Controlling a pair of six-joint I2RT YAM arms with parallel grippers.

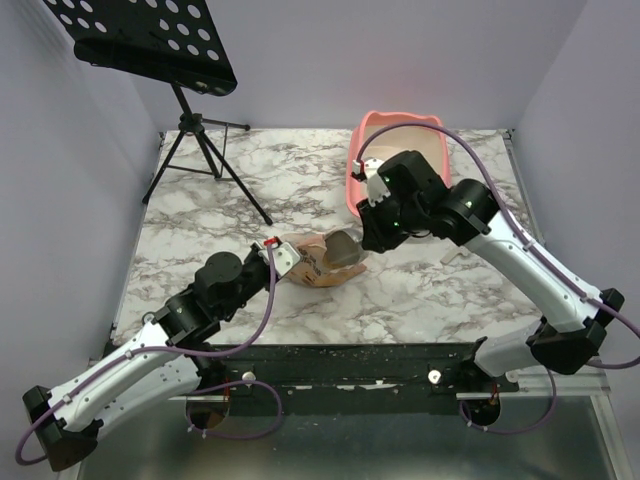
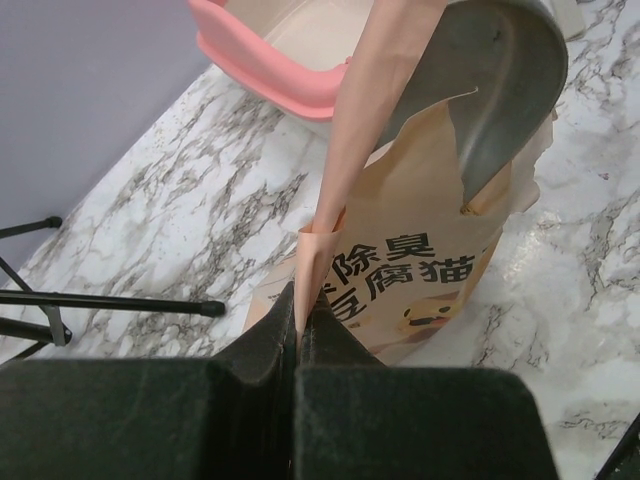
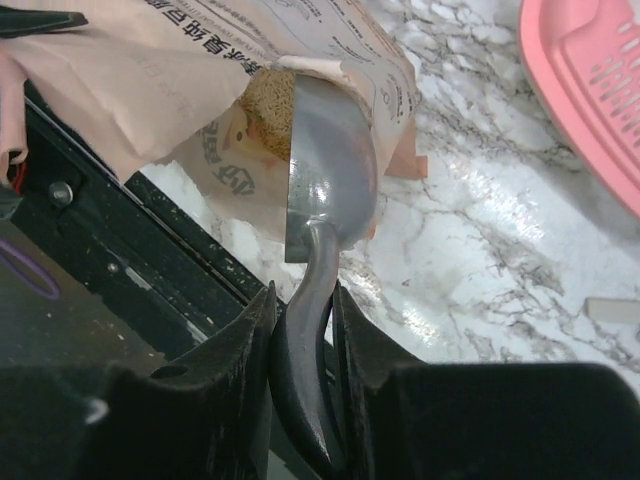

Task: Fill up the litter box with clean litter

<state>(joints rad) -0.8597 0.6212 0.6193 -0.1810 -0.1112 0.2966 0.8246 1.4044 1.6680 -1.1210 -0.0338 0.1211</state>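
Observation:
The pink litter box (image 1: 372, 140) stands at the back right of the table; its rim also shows in the left wrist view (image 2: 262, 66) and the right wrist view (image 3: 585, 90). The orange-tan printed bag (image 1: 310, 262) lies at the table's middle front. My left gripper (image 2: 298, 325) is shut on the bag's upper edge (image 2: 345, 190), holding the mouth open. My right gripper (image 3: 305, 300) is shut on the handle of the grey metal scoop (image 3: 325, 170), whose bowl is inside the bag's mouth. Tan litter granules (image 3: 268, 110) show inside the bag beside the scoop.
A black music stand (image 1: 150, 40) on a tripod (image 1: 205, 150) stands at the back left. A black rail (image 1: 340, 365) runs along the table's near edge. A small pale strip (image 3: 612, 310) lies on the marble near the litter box.

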